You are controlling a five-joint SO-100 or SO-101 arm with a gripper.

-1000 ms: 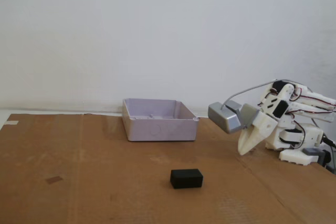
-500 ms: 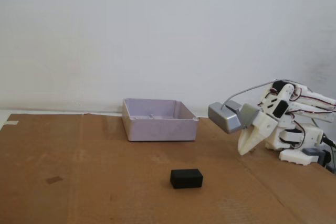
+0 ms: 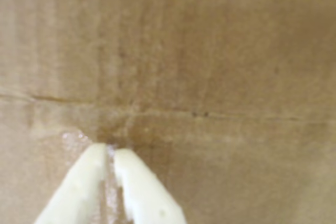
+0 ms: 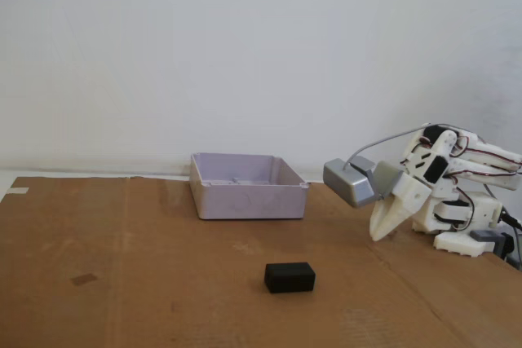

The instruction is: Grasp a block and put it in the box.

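The block (image 4: 289, 277) sits on the brown worktop (image 4: 147, 283), in front of the box (image 4: 247, 186) — well apart from the hand (image 4: 379, 235), whose fingers are nearly closed and empty. It looks hard, light — grab its two long sides.

Folded up low at the right side of the fixed view. White arm (image 4: 457, 181) bent back over its base, gripper (image 4: 377, 236) pointing down. In the wrist view, 2 pale fingers (image 3: 79, 190) pressed almost together, tips nearly touching, only a thin slit between them.
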